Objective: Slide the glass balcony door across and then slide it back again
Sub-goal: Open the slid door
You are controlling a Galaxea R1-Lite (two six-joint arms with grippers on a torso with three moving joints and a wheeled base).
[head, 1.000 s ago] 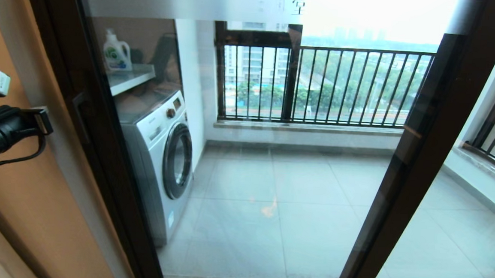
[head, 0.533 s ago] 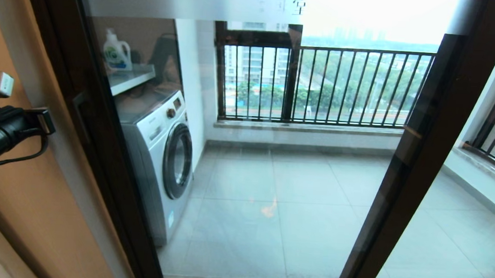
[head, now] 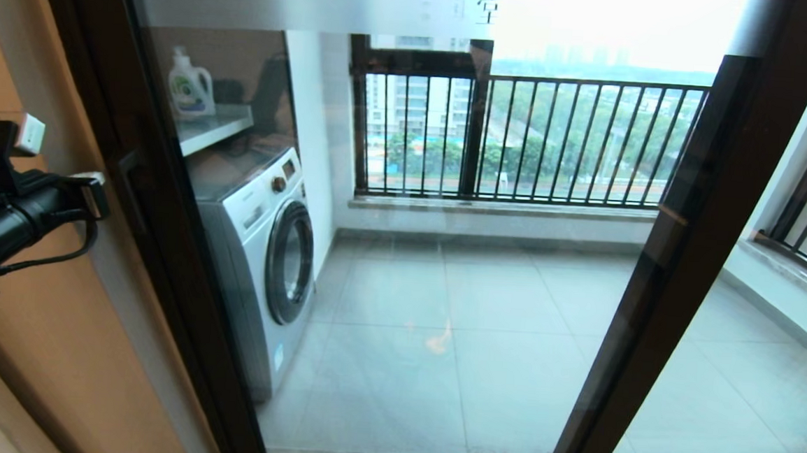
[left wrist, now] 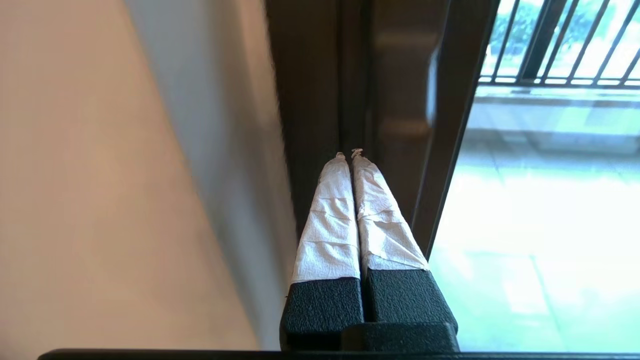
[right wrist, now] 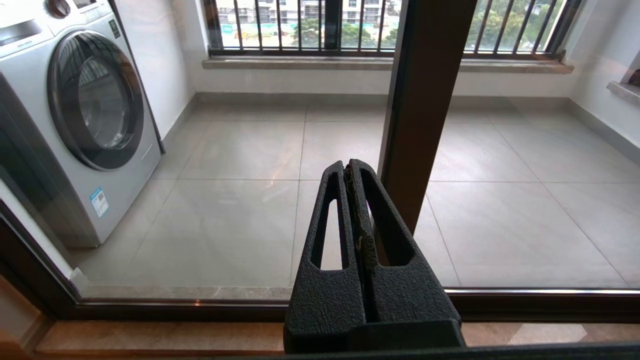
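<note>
Left gripper (head: 97,197), fingers together, shifted right since earlier frame; door (head: 165,226) upright handle (head: 129,189) just right of it; right gripper (right wrist: 354,172) closed, farther.

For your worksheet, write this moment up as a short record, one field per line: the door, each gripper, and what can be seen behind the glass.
Door: glass balcony door, dark brown frame, frosted strip along the top
Door handle: dark bar handle on the frame's left side
Left gripper: left gripper, shut, tips aimed at the door's frame
Right gripper: right gripper, shut, facing the glass, holding nothing
Behind glass: washing machine, detergent bottle on a shelf, railing
</note>
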